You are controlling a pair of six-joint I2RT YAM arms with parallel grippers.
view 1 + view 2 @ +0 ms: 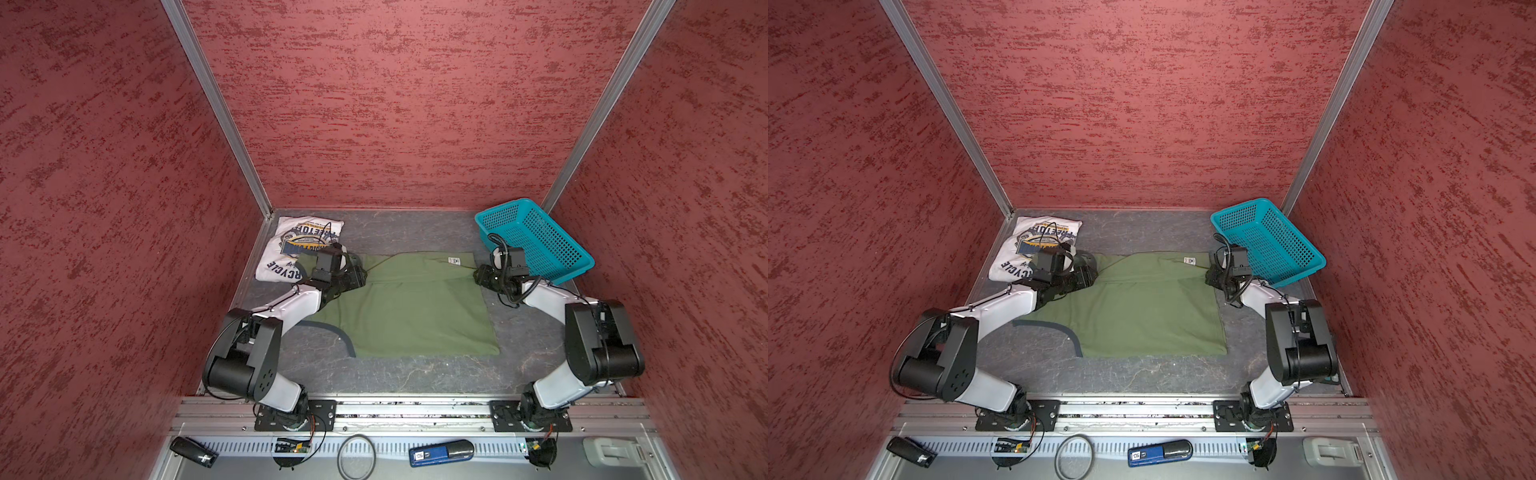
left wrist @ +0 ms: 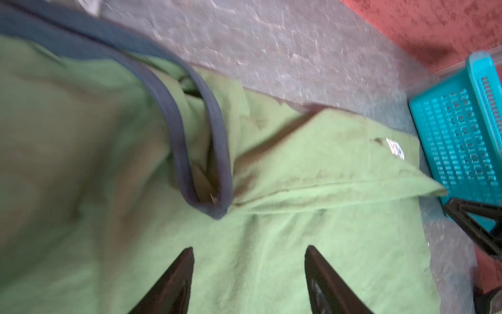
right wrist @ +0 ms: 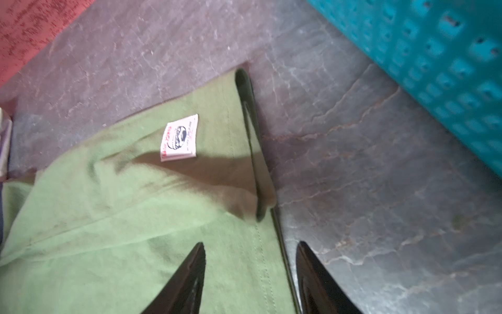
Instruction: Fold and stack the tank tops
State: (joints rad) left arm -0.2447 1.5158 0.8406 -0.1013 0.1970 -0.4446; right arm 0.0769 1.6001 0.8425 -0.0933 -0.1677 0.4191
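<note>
The olive green tank top point(image 1: 411, 316) lies spread in the middle of the grey mat point(image 1: 395, 374), and both top views show its far edge turned over onto itself in a narrow fold. A small white label point(image 3: 179, 138) sits on that folded strip near the right corner. The top's dark-trimmed armhole point(image 2: 214, 130) forms a loop on the cloth ahead of the left gripper point(image 2: 249, 248). This gripper hangs over the left part of the shirt with its jaws spread apart and released, only flat green fabric showing between them. The right gripper point(image 3: 250, 243) is at the shirt's right side edge, also released. One finger is above the green cloth, the other above bare mat, and the side seam runs between them; whether either finger touches the cloth cannot be told. The white tank top point(image 1: 286, 245) lies folded in the far left corner, print upward, just beside the green one. A teal mesh basket point(image 1: 503, 208) stands tilted in the far right corner, near the right wrist.
</note>
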